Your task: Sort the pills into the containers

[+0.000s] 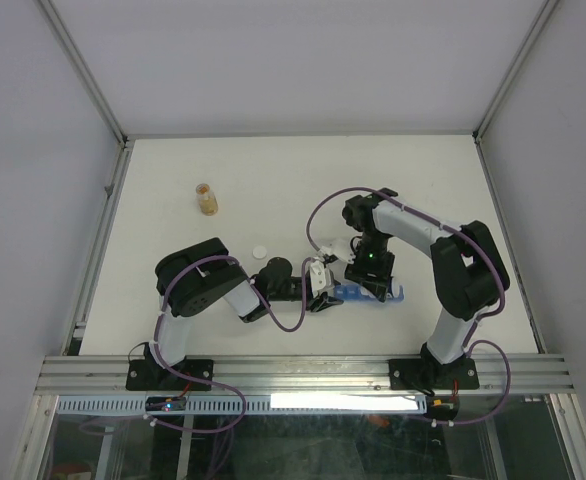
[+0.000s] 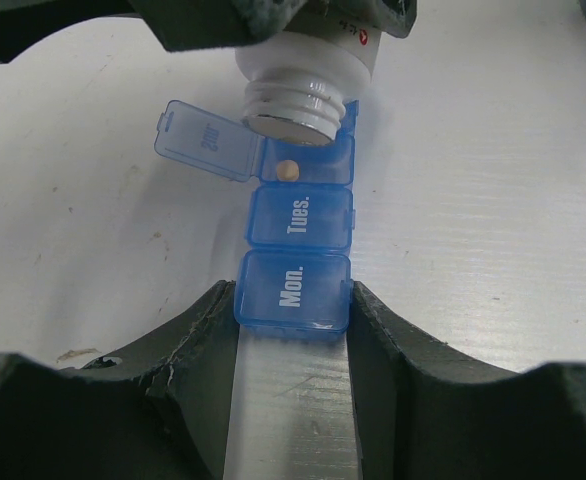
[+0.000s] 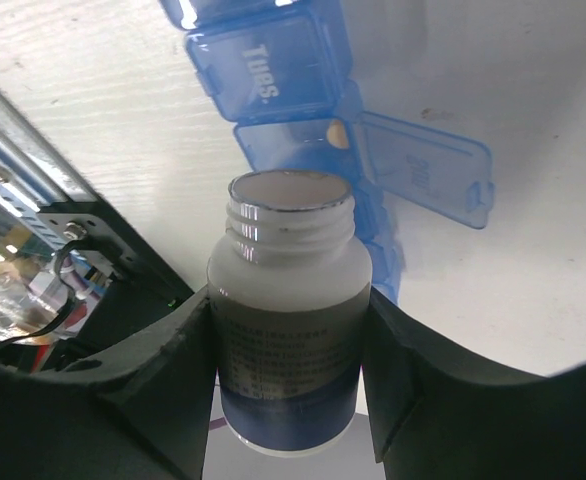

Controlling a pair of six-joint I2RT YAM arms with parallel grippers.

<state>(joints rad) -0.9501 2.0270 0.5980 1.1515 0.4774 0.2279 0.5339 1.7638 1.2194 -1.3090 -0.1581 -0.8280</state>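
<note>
Clamped the Mon. end of the pill-organizer strip (image 2: pixel 298 215), flat on the surface (image 2: pixel 493 200) toward 4 o'clock in the top view, in the left end effector (image 2: pixel 291 300). Held an uncapped white bottle (image 3: pixel 288 300) in the right end effector (image 3: pixel 291 310), mouth tipped over the open compartment with one pill (image 2: pixel 287 169). Risked several pills spilling or bouncing out if tilted further. Could not see the bottle's contents. Hid the compartments at 4 o'clock behind the bottle.

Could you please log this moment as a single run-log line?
left gripper: shut on pill organizer | right gripper: shut on white bottle, tipped over open compartment | pill: one inside it
</note>
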